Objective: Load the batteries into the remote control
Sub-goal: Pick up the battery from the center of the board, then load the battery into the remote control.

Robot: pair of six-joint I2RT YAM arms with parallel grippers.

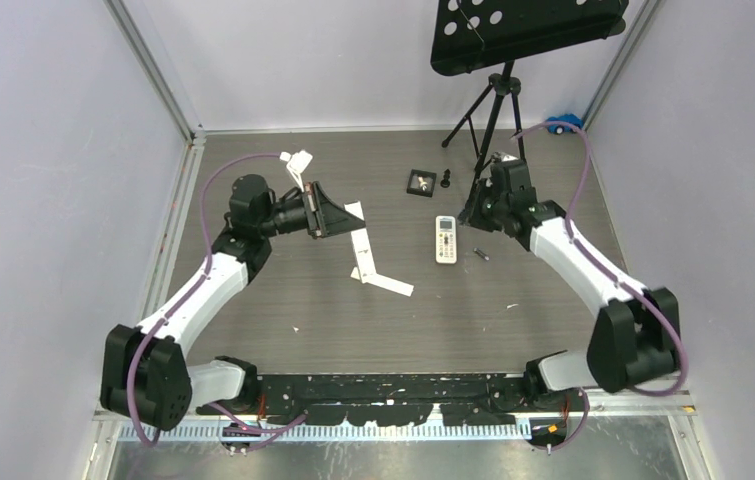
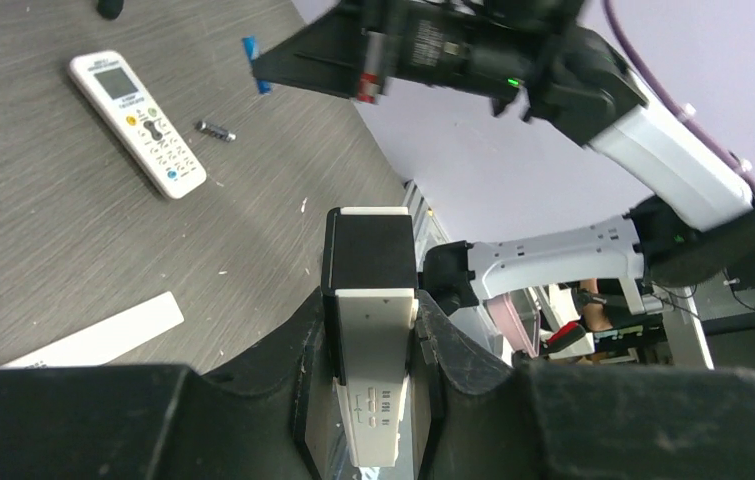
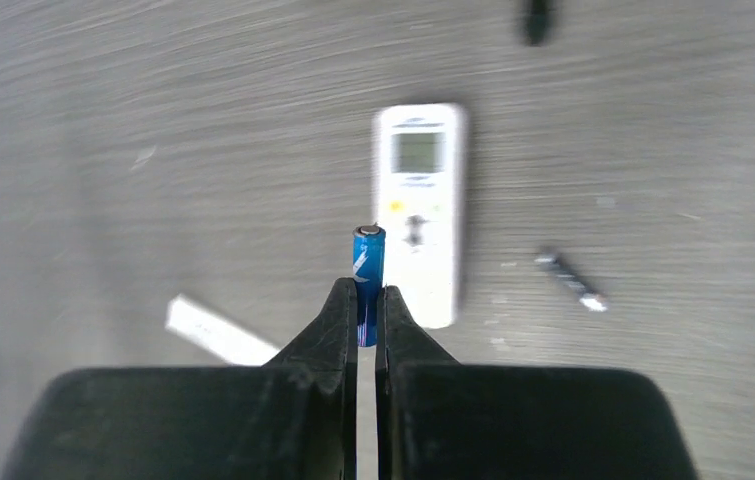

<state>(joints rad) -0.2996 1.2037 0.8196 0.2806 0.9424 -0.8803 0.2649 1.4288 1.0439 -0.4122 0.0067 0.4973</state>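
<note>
Up over the table (image 3: 153,120), my right gripper (image 3: 367,300) pinches a blue battery (image 3: 368,255) tight, near the white remote (image 3: 421,190), so I should keep it straight and move slowly, while my left gripper (image 2: 371,340) clamps a white and black remote control.

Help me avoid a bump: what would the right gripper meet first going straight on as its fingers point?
Likely the white remote on the table: the blue battery in the right gripper aims toward it, though depth is unclear.
</note>
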